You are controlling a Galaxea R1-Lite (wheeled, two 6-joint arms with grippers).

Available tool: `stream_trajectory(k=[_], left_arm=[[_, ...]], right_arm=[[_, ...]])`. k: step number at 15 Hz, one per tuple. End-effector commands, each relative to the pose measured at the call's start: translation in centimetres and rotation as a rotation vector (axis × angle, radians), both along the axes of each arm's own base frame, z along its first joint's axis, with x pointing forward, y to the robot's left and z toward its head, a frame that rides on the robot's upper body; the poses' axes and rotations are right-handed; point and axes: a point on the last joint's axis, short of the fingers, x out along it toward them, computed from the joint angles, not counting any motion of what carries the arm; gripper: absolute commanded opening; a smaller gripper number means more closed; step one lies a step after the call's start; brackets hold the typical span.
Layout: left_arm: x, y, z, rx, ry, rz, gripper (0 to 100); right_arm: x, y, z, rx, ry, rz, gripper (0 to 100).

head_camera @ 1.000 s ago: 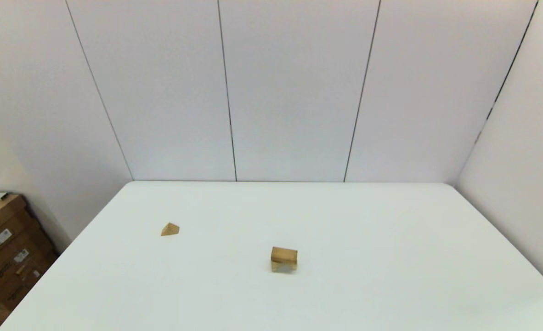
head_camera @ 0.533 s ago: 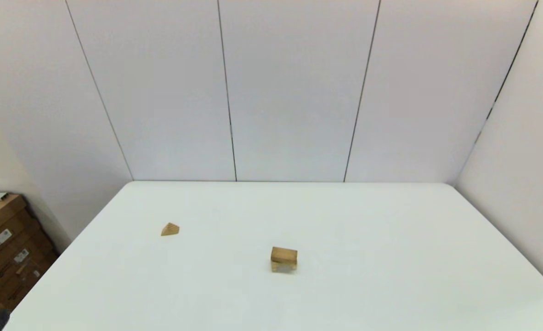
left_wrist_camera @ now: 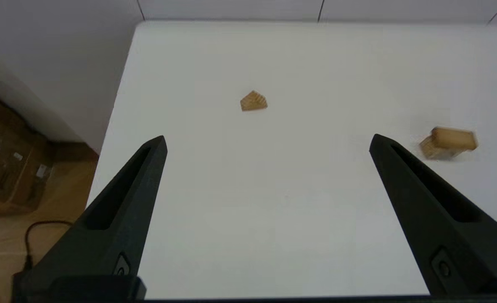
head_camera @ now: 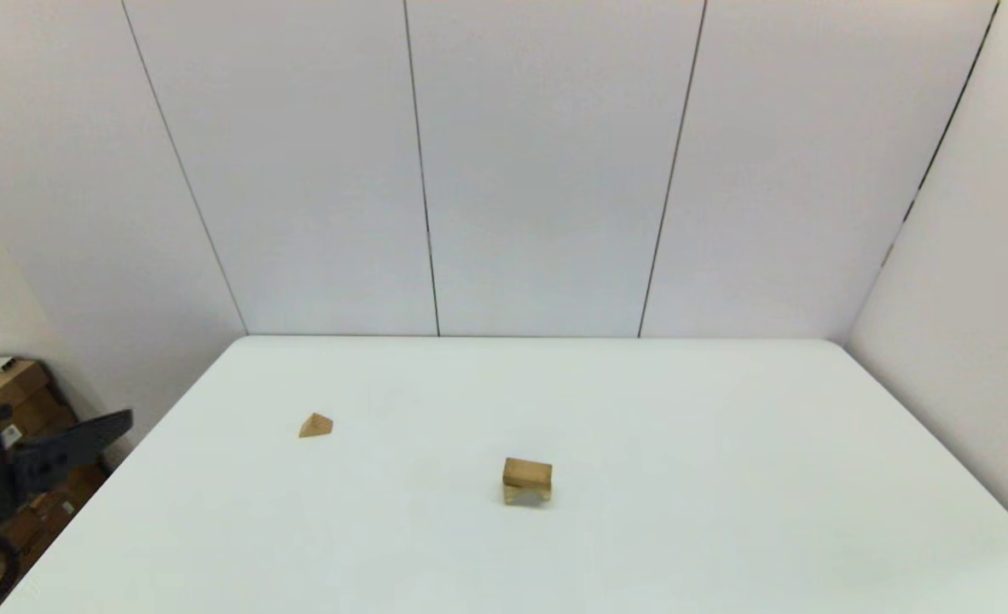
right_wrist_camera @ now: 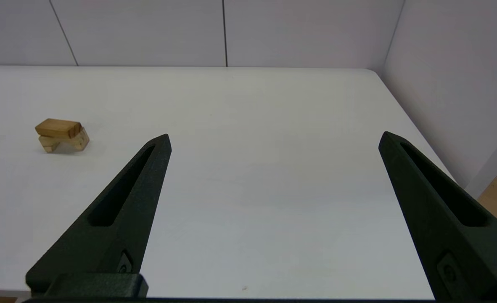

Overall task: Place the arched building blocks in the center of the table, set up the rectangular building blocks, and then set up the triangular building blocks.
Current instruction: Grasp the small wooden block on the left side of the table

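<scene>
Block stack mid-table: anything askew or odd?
Slightly. The flat light-brown wooden bar lies on the chunky light-wood arched block, turned a little off its line, one end overhanging. The small triangular wedge sits apart on the white table, unstacked. Nothing damaged.

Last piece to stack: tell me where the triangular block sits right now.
In the head view, the triangular block lies alone on the table's left half, apart from the stacked rectangular block and arched block.
</scene>
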Motion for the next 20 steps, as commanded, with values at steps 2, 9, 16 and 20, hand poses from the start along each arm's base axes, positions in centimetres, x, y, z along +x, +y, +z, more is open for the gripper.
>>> stream_trajectory(k=[2, 9, 16, 20], left_arm=[[16.1, 0.7, -5.1, 0.176, 0.319, -0.141, 100], [26.8, 4.6, -13.1, 0.229, 0.394, -0.264, 100], [28.9, 5.6, -14.4, 0.302, 0.401, -0.531, 100], [28.8, 4.9, -13.3, 0.325, 0.462, -0.650, 100]], right_arm=[[0.0, 0.0, 0.0, 0.000, 0.000, 0.000, 100], [0.0, 0.0, 0.0, 0.000, 0.000, 0.000, 100], [0.0, 0.0, 0.0, 0.000, 0.000, 0.000, 100], [0.0, 0.0, 0.0, 0.000, 0.000, 0.000, 100]])
